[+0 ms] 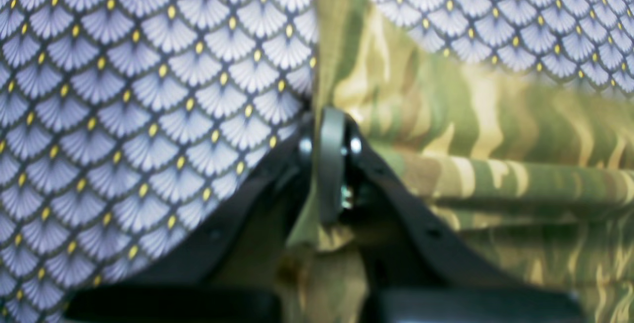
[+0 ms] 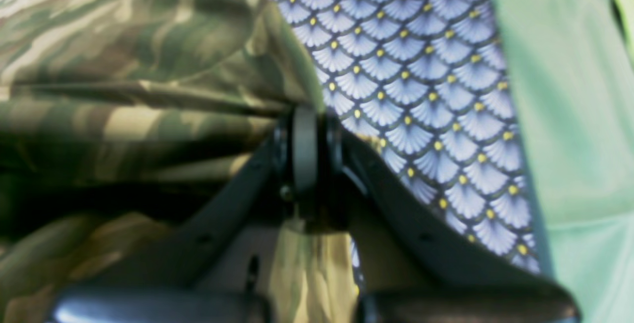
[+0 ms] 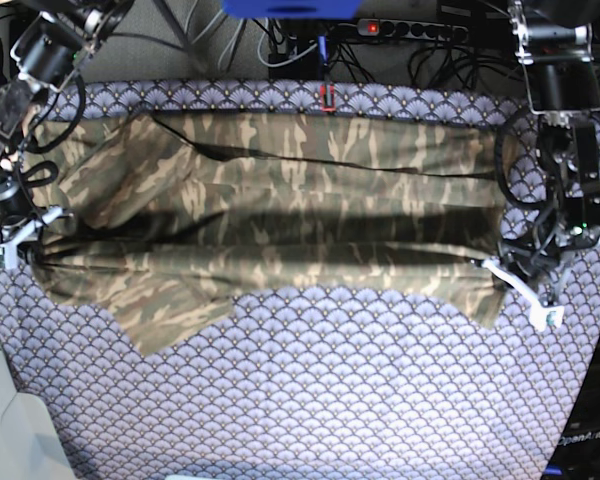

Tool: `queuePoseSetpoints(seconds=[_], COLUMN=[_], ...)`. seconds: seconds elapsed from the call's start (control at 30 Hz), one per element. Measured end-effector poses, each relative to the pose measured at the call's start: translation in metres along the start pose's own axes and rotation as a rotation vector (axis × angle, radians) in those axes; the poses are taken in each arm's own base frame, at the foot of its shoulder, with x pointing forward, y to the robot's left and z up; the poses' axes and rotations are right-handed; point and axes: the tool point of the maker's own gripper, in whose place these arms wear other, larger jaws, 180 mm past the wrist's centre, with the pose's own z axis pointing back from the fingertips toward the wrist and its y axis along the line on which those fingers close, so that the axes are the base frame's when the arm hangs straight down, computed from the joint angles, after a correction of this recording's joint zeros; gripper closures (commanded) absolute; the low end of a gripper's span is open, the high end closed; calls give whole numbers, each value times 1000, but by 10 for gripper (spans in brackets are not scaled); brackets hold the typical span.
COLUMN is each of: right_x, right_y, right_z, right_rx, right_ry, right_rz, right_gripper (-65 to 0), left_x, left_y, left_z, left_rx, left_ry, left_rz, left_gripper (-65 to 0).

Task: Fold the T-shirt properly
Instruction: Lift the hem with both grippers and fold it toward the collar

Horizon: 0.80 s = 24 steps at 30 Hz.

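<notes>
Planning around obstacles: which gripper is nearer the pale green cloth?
The right gripper, pinching the T-shirt: its wrist view shows the green cloth; the left gripper's view shows none.

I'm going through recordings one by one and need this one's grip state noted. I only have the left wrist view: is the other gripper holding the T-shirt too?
Observer: Yes. In the right wrist view, the right gripper has its jaws shut on the camouflage T-shirt.
Operator: My view shows one end only. How do the two grips lie across the shirt?
Observer: The base view shows them at opposite sides, with the left gripper on that view's right and the cloth stretched between them.
Operator: Anything beside the shirt on the far side from me?
Observer: A pale green cloth-like surface borders the patterned tablecloth in the right wrist view.
</notes>
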Motion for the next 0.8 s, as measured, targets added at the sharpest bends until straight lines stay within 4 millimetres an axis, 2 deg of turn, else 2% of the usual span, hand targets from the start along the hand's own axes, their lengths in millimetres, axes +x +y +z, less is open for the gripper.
queuePoseSetpoints(seconds=[0.13,0.33,0.43,0.6,0.8], right_x=[-3,-21,-33,-49,-65], right_y=[4,10,12,13,14], right_z=[16,35,41,49,59], right_rx=[-12,-6,3,9,18], right_ry=[-1,34,61,98,135], right_rz=[32,60,65,69,77], right_gripper=[0,0,0,0,0], left_x=[0,-26,-30,-48,-58], left_y=[-4,9,8,10,9], left_z=[12,30,37,45,49], left_rx=[1,30,32,39,40], left_ry=[-17,7,-2,24,41], left_rz=[-24,-9,-19,-25,-34], left_gripper=[0,0,0,0,0])
